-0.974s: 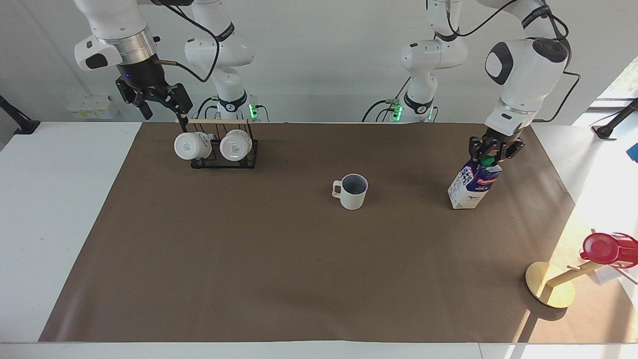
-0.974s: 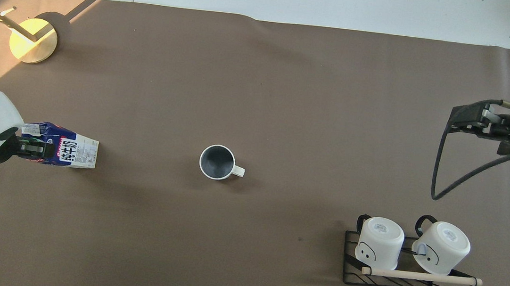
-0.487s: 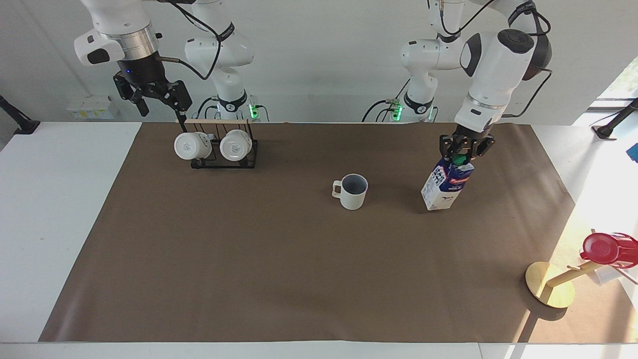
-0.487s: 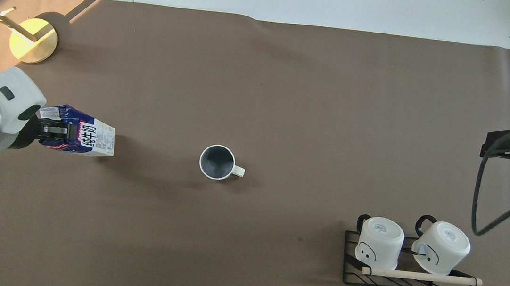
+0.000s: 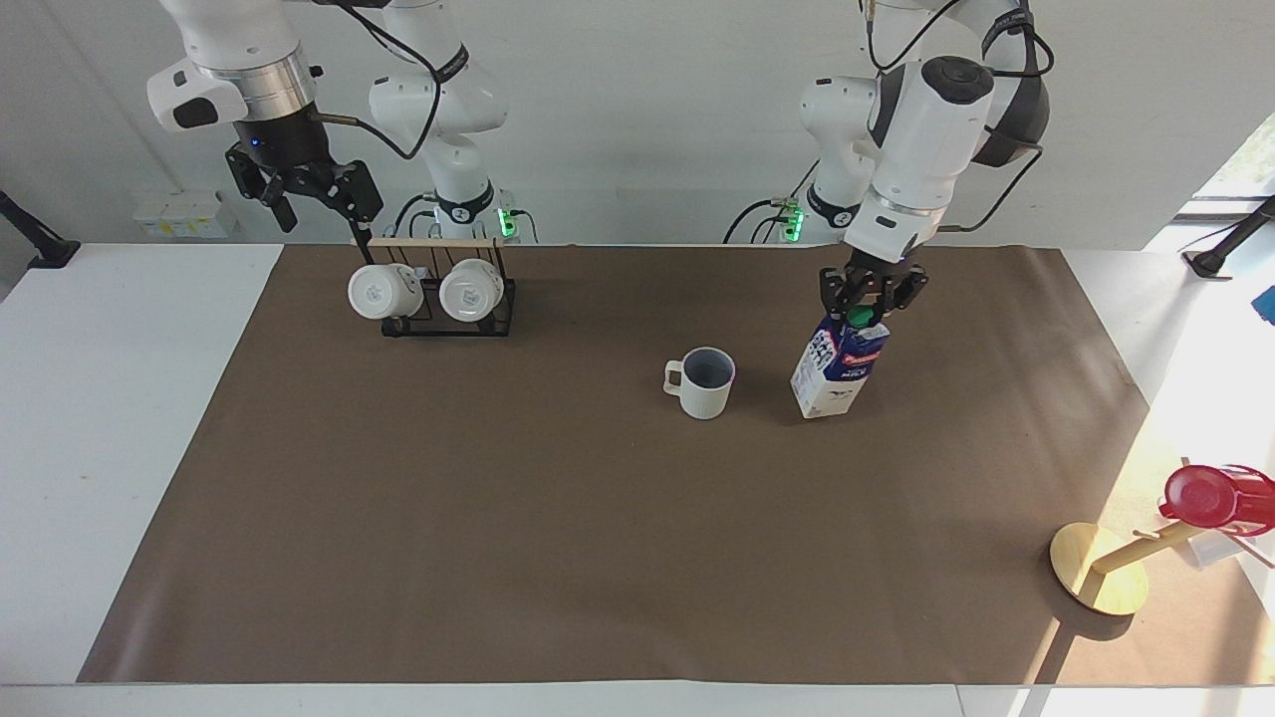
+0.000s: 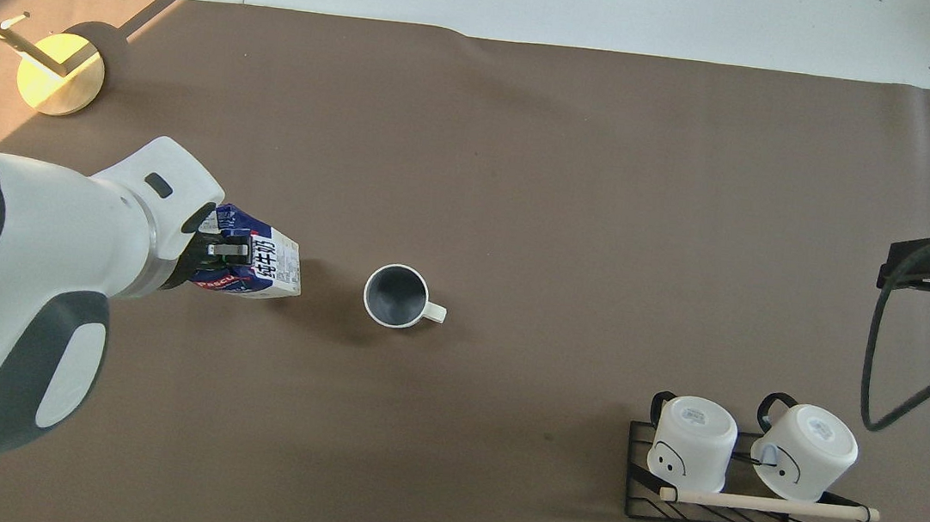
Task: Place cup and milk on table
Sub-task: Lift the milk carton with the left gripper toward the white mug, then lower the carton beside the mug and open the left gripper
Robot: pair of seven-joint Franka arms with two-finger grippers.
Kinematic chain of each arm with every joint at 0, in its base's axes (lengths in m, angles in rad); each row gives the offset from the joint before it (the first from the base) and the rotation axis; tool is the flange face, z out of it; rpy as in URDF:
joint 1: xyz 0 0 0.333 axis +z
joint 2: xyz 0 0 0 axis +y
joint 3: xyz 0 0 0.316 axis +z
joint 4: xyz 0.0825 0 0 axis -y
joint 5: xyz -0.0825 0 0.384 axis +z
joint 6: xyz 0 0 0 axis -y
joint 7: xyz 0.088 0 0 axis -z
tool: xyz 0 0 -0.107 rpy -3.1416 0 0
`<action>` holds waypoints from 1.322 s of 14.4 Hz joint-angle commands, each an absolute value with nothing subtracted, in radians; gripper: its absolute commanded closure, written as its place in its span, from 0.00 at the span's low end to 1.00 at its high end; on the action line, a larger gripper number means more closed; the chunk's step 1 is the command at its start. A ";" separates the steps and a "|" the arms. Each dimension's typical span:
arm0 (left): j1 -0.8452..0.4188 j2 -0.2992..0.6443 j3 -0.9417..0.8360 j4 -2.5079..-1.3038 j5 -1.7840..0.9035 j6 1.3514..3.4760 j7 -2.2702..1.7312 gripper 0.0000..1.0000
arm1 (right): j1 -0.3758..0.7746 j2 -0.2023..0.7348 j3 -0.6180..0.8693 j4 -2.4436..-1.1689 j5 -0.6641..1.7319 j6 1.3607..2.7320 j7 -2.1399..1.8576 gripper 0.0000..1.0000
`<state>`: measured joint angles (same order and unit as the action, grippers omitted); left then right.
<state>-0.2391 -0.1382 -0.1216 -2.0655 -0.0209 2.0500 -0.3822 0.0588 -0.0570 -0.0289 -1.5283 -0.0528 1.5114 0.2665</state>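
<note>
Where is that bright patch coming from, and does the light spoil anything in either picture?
Facing view: sunlight washes out the left arm's end of the white table with its brown mat, where the round wooden stand holding a red cup casts a long shadow. Overhead view: the same glare sits at the top corner, bleaching the stand; the middle is evenly lit.

Robot lab: bench-mounted twin arms [image 5: 926,110]
</note>
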 commanded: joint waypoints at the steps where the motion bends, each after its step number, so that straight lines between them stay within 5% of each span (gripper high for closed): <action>1: -0.293 -0.114 -0.106 -2.066 -0.020 2.068 -0.423 0.50 | 0.046 -0.057 -0.028 -1.517 -0.058 1.493 0.247 0.00; 10: -0.307 -0.100 -0.106 -2.134 -0.018 2.160 -0.428 0.49 | 0.046 -0.057 -0.028 -1.519 -0.058 1.493 0.247 0.00; 11: -0.308 -0.100 -0.106 -2.134 -0.018 2.160 -0.431 0.46 | 0.046 -0.058 -0.028 -1.517 -0.058 1.493 0.247 0.00; 14: -0.324 -0.100 -0.106 -2.128 -0.018 2.146 -0.462 0.00 | 0.046 -0.057 -0.028 -1.517 -0.058 1.493 0.247 0.00; 19: -0.321 -0.104 -0.104 -2.015 -0.017 1.996 -0.482 0.00 | 0.046 -0.057 -0.028 -1.517 -0.058 1.493 0.247 0.00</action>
<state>-0.3125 -0.0948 -0.1203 -2.0886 -0.0209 2.0980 -0.4736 0.0587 -0.0570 -0.0338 -1.5278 -0.0528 1.5114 0.2665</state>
